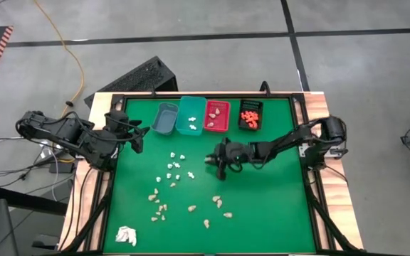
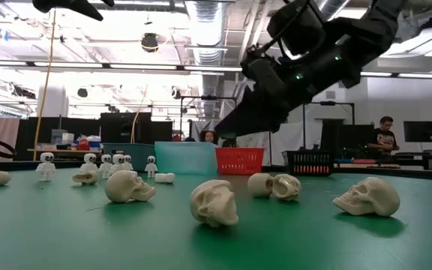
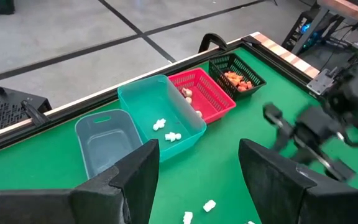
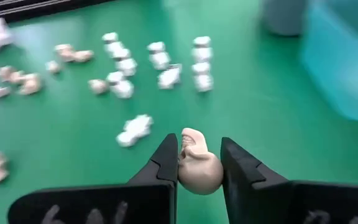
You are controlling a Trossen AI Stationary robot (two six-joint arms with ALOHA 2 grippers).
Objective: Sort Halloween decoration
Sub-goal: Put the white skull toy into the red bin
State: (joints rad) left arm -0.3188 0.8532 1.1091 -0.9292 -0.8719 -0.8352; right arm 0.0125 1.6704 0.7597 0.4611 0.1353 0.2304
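My right gripper (image 1: 217,162) is over the middle of the green mat (image 1: 276,213), shut on a pale beige skull (image 4: 199,169). My left gripper (image 1: 138,135) is open and empty, held above the mat's far left, near the grey bin (image 1: 165,118). White skeleton pieces (image 1: 175,168) lie on the mat left of my right gripper. Beige skulls lie nearer the front, at the left (image 1: 159,208) and the middle (image 1: 219,203). The teal bin (image 1: 191,115) holds white pieces, the red bin (image 1: 217,115) beige ones, the black bin (image 1: 250,114) orange ones. My right gripper pinches the skull by its two sides (image 4: 184,172) between its two fingers (image 4: 166,163). The skull sits between the finger ends, its face end pointing forward past the tips. In the low view my right gripper (image 2: 235,120) is well above the mat, so the skull is lifted clear.
The four bins stand in a row along the mat's far edge. A white papery wad (image 1: 126,235) lies at the front left corner. A black raised frame (image 1: 301,142) borders the mat. People stand in the room beyond (image 2: 385,139).
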